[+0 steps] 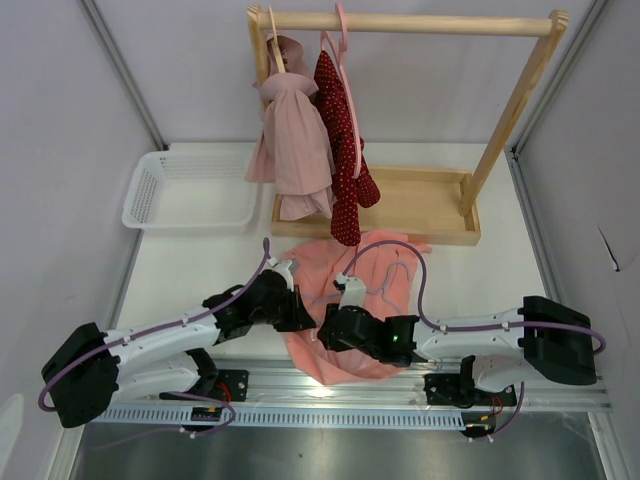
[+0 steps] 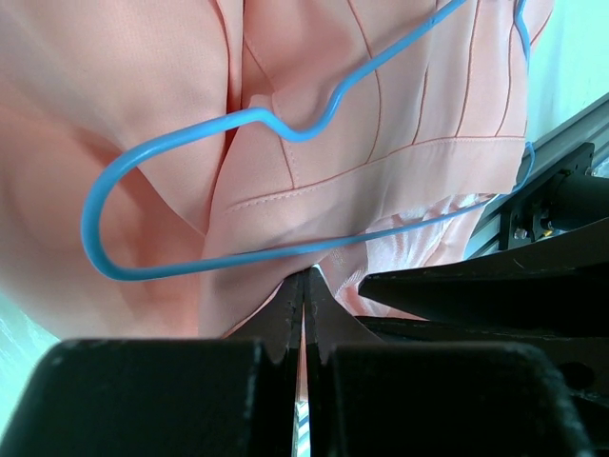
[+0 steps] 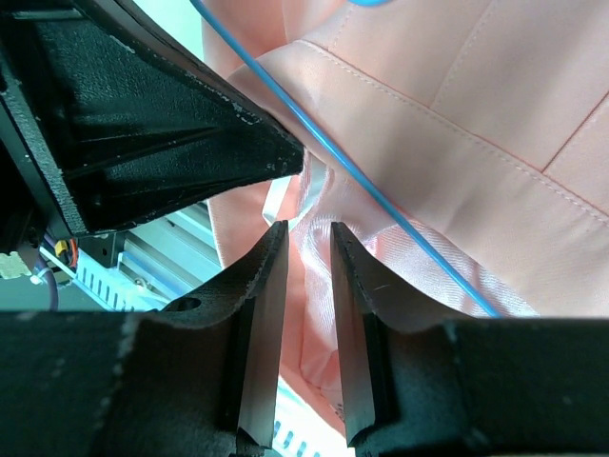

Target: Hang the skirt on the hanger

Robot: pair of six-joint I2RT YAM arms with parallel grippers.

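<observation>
Top view: the skirt [image 1: 322, 268] lies crumpled on the table [image 1: 480, 285] in front of the rack [image 1: 410, 22]. The left gripper [image 1: 306, 320] and right gripper [image 1: 328, 326] meet tip to tip over its near part. With both so close together, a lift could bunch the cloth rather than spread it, and the hanger may slide off unnoticed. Left wrist view: the hanger [image 2: 88, 221] rests loose on top of the skirt [image 2: 143, 76], and its lower wire crosses a stitched band just beyond the fingertips. It does not appear to be threaded through the garment. Pulling the cloth could therefore drag the wire aside or tip it toward the table edge. The left jaws are pressed together at a fold of the skirt, and a sliver of pink between them suggests a thin pinch that may slip. Right wrist view: the hanger [image 3: 333, 146] runs diagonally over the skirt [image 3: 457, 124], just clear of the fingers. The right jaws stand a little apart, straddling a raised ridge of cloth. Whether the pads yet press it cannot be told. Closing there may catch several layers.
</observation>
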